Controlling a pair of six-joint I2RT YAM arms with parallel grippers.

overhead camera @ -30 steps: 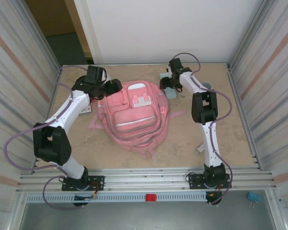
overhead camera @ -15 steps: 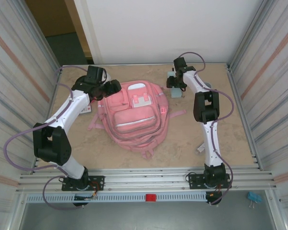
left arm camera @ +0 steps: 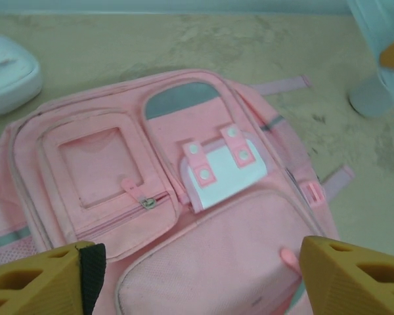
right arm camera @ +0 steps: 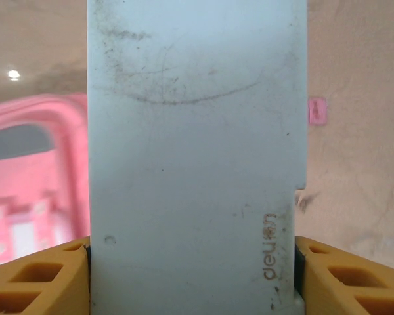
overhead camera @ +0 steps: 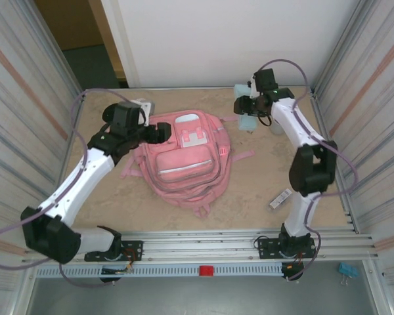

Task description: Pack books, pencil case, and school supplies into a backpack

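Beige table (overhead camera: 118, 197) between ribbed panels (overhead camera: 26, 79), pink backpack (overhead camera: 184, 161) mid-table. At its one o'clock the right gripper (right arm camera: 194, 279) clamps the pencil case (right arm camera: 197, 131), apparently lifted; the left gripper (left arm camera: 197, 275) hovers at ten o'clock, jaws spread, empty.

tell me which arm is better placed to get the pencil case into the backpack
Right, most likely: the right end effector grips the pencil case beside the backpack. The left end effector hangs open over the backpack, holding nothing.

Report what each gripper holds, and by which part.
Right gripper clamps the slim mint-green pencil case across its long sides around the middle. Left gripper: open, empty.
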